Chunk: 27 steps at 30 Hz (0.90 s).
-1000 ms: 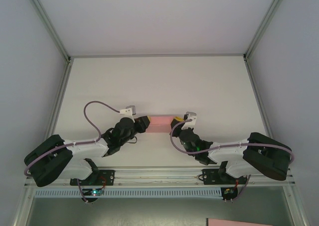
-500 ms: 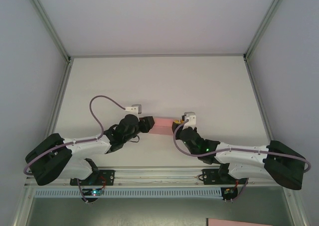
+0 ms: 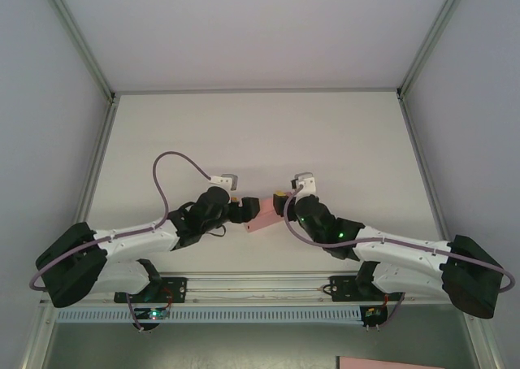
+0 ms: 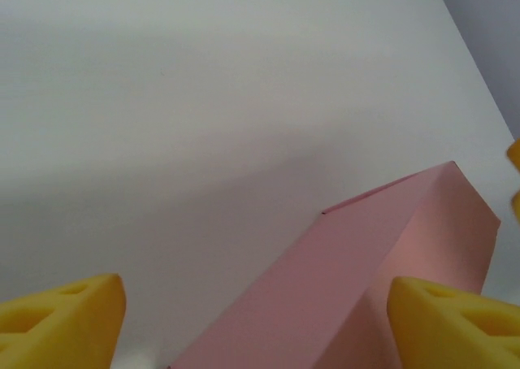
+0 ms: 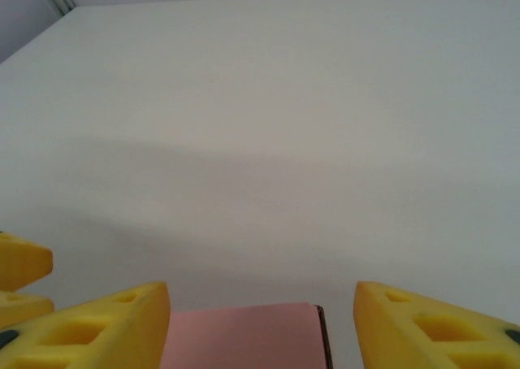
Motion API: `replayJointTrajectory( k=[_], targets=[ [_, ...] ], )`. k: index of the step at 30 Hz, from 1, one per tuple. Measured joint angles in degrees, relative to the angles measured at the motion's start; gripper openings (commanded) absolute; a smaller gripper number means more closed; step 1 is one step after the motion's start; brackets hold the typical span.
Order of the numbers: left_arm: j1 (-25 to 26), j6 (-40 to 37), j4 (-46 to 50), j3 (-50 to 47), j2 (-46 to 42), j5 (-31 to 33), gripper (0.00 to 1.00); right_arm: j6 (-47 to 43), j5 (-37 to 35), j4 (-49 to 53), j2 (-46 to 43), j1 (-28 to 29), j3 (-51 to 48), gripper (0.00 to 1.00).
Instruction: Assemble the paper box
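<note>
- Left end effector [image 4: 256, 304] has its yellow fingers [image 4: 61, 328] spread wide. One pad sits against the paper box [image 4: 382, 255] and the other is well clear of it, so nothing is clamped.
- Right end effector [image 5: 260, 297] is likewise spread, straddling the box's opposite end without pinching it.
- The box is a closed pink rectangular form, lying skewed between both end effectors, apparently resting on the white desk [image 3: 325, 133].
- Facing the box from opposite ends lets each one press or tuck an end. Judging by the closed shape, assembly looks nearly finished.
</note>
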<state>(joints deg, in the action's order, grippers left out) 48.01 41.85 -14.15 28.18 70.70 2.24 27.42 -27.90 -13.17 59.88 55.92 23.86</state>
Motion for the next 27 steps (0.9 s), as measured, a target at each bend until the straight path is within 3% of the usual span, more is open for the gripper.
replayJointTrajectory(
  k=[1,4,9,13,17,21,27],
  targets=[
    [0.0,-0.17,0.79,0.31,-0.39,0.44,1.0,-0.72,0.61,0.46,-0.55,-0.48,0.13,0.77],
    [0.0,-0.92,2.89,1.27,-1.86,2.25,1.0,-3.76,3.65,2.32,-2.47,-2.69,0.59,0.98],
    [-0.02,-1.4,10.84,5.14,-4.83,7.58,1.0,-18.25,18.47,10.1,-4.66,-7.23,4.94,0.98],
    [-2.08,-0.52,24.35,13.55,-5.53,14.86,1.0,-39.8,33.24,21.31,-4.02,-7.8,14.14,0.98],
    [-6.91,0.72,33.2,17.29,-6.38,19.52,1.0,-59.14,41.75,29.99,0.11,-8.22,21.35,0.98],
    [-8.68,1.49,38.32,16.04,-8.37,21.0,1.0,-71.89,44.33,41.16,10.62,-9.79,30.84,0.98],
    [-9.94,2.43,42.05,12.94,-13.11,21.88,1.0,-80.72,41.86,48.72,23.98,-10.8,37.97,0.98]
  ],
)
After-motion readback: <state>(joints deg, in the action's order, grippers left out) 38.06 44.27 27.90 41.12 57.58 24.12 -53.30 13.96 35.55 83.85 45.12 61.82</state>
